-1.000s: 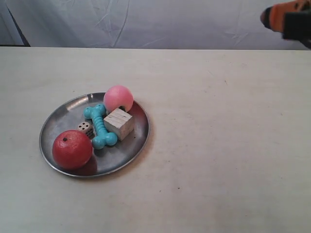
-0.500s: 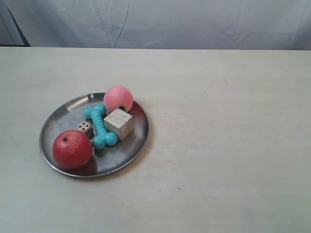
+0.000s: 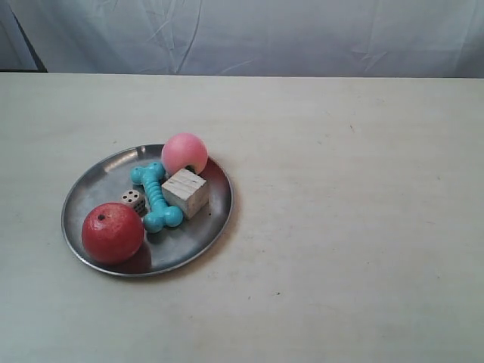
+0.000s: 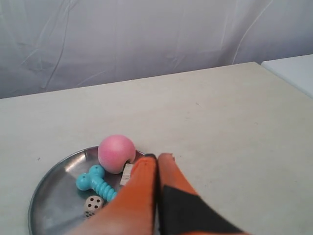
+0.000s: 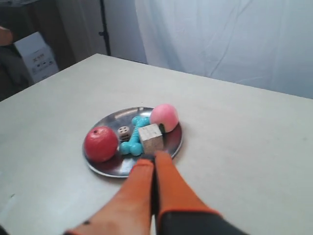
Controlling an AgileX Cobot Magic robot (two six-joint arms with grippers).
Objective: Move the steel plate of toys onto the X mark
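The steel plate (image 3: 97, 183) rests on the pale table at the exterior view's left. It holds the red apple-like ball (image 3: 113, 232), the pink ball (image 3: 184, 153), the turquoise bone (image 3: 155, 197), the wooden cube (image 3: 186, 192) and the white die (image 3: 133, 200). Neither arm shows in the exterior view. My left gripper (image 4: 157, 157) is shut and empty, held high, back from the plate (image 4: 51, 180). Shut and empty too, my right gripper (image 5: 152, 159) is held high, well away from the plate and the cube (image 5: 150, 138). No X mark shows in any view.
A white cloth backdrop (image 3: 249, 34) hangs behind the table's far edge. In the right wrist view a cardboard box (image 5: 35, 55) and a dark stand (image 5: 103, 27) lie beyond the table. A second white surface (image 4: 293, 73) adjoins the table in the left wrist view.
The orange gripper seen at the exterior view's top right one second ago has left that view. The plate and the toys have not moved.
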